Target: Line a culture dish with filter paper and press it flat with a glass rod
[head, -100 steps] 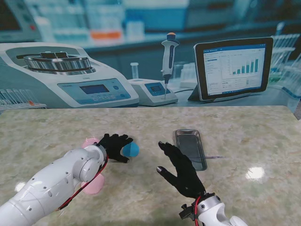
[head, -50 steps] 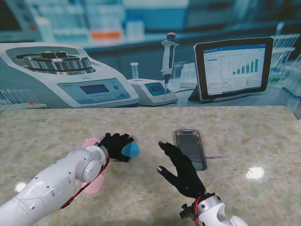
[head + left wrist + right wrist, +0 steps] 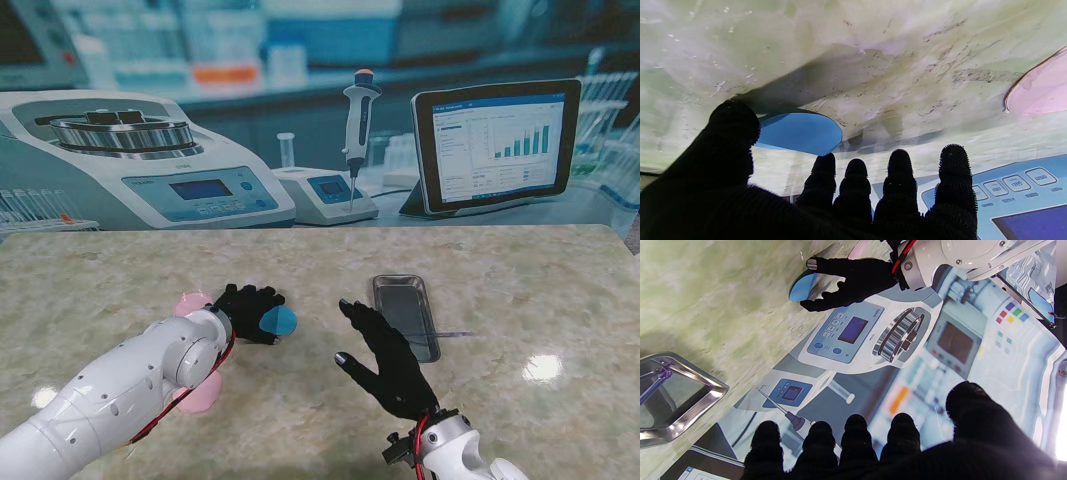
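Left hand [image 3: 245,309] barely shifted, open, touching blue filter paper [image 3: 277,320]; right hand [image 3: 385,362] spread wide; no legible writing.

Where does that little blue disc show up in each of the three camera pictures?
Stand view: the blue disc lies just left of the table's middle, at the left hand's fingertips.
Left wrist view: it fills the middle-left of the picture, beside the thumb.
Right wrist view: it sits near the top, left of centre.
Shared landmark: the black-gloved left hand touching it.
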Robot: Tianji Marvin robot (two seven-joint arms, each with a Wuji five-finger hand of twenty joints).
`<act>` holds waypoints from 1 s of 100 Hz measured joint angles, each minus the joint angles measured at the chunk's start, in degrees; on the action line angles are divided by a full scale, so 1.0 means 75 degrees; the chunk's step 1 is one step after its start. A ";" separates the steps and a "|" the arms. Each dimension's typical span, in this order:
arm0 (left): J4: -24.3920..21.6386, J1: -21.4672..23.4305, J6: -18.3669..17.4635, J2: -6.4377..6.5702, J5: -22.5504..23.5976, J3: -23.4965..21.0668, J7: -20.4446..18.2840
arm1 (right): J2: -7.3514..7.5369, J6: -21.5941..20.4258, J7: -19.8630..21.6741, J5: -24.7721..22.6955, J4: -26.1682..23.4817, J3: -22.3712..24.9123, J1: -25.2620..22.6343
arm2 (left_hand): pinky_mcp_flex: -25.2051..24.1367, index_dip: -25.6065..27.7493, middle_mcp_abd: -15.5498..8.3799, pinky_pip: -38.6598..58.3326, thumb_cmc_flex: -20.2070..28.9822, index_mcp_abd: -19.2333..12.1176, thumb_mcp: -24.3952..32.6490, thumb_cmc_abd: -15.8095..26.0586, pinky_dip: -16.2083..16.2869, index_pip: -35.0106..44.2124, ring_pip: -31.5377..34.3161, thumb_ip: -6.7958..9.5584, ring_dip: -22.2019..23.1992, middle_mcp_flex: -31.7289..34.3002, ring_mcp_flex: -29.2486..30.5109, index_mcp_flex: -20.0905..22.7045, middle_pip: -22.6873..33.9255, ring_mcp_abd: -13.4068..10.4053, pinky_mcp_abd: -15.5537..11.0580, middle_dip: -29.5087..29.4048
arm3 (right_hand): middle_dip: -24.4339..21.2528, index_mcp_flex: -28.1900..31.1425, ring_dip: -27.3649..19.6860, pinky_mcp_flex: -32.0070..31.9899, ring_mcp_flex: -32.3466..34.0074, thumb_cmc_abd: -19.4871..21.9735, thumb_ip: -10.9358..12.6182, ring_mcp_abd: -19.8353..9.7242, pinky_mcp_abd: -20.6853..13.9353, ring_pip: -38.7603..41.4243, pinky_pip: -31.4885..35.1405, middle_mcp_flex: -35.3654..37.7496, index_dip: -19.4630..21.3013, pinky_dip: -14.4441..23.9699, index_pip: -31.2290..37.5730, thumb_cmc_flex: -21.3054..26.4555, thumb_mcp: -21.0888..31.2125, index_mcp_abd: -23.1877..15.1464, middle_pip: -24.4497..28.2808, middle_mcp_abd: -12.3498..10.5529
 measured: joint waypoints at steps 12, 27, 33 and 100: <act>0.0054 -0.0019 -0.0011 -0.0017 -0.0044 0.0033 0.0097 | 0.0000 0.0000 -0.0002 0.0001 0.0000 0.0000 -0.0001 | 0.0000 0.0376 0.0000 0.0000 0.0101 0.0000 -0.0095 0.0064 0.0000 0.0186 0.0010 0.0032 0.0001 0.0000 0.0000 0.0000 0.0003 0.0000 0.0000 0.0082 | 0.0000 0.0000 0.0000 0.0000 0.0000 0.0000 0.0000 0.0000 0.0000 0.0000 0.0000 0.0000 0.0002 0.0000 0.0000 0.0000 0.0000 0.0000 0.0000 0.0000; 0.0106 -0.0035 -0.0041 -0.0037 -0.0063 0.0040 0.0192 | 0.0000 -0.0002 -0.0005 0.0004 0.0000 0.0000 -0.0001 | 0.0000 -0.0769 0.0000 0.0019 0.0096 0.0000 0.0310 0.0064 0.0000 0.1125 0.0096 0.0057 0.0001 0.0000 0.0000 -0.0070 0.0003 -0.0001 0.0000 0.0200 | 0.0000 0.0000 0.0000 0.0000 0.0000 0.0000 0.0000 0.0000 0.0000 0.0000 0.0000 0.0000 0.0066 0.0000 0.0000 0.0000 0.0000 0.0000 0.0000 0.0000; 0.0115 -0.0027 -0.0049 -0.0048 -0.0065 0.0016 0.0229 | 0.0000 -0.0003 -0.0006 0.0004 0.0000 -0.0003 0.0000 | 0.0000 -0.1369 0.0000 0.0027 0.0216 -0.0021 0.0411 0.0093 0.0000 0.1535 0.0107 0.0231 0.0001 0.0000 0.0000 -0.0001 0.0007 -0.0001 0.0000 0.0277 | 0.0000 0.0000 0.0001 0.0000 0.0000 0.0000 0.0000 0.0000 0.0000 0.0000 0.0000 0.0000 0.0066 0.0000 0.0000 0.0000 0.0000 0.0000 0.0000 0.0000; -0.0131 0.0278 -0.0211 -0.0061 0.0083 -0.0476 0.0385 | -0.0004 -0.0013 -0.0044 0.0015 0.0008 -0.0037 0.0015 | 0.0000 -0.1475 0.0000 0.0037 0.0799 -0.0220 0.0365 0.0328 0.0001 0.5042 0.0303 0.0393 0.0001 0.0000 0.0000 0.0087 0.0097 -0.0001 -0.0001 0.0688 | 0.0000 0.0000 0.0009 0.0000 0.0000 0.0000 0.0000 0.0000 0.0000 0.0000 0.0000 0.0000 0.0171 0.0001 0.0000 0.0000 0.0000 0.0000 0.0012 0.0000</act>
